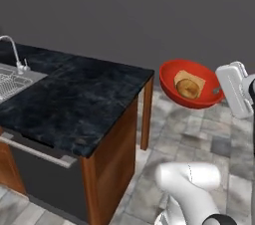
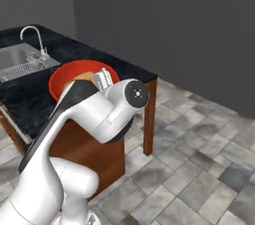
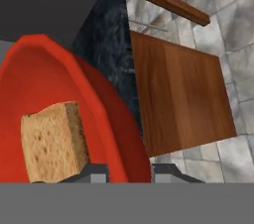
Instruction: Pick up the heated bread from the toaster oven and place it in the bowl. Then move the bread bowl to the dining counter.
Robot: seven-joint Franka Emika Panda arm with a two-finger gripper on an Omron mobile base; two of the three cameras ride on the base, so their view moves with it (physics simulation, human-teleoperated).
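My fingers (image 3: 130,170) pinch the bowl (image 1: 172,87) rim, bread (image 1: 189,85) inside, off the dining counter (image 1: 74,99); next, carry it over and lower.

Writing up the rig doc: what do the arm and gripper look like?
Glossy white rounded arm links with dark bands and a round dark-centred joint cap. White boxy gripper housing; two small dark grey fingertips. No cables visible.

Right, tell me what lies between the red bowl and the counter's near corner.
Nothing solid. In the left base view the bowl, bread inside, hangs in the gripper beyond the dining counter edge, with tiled floor showing through the gap.
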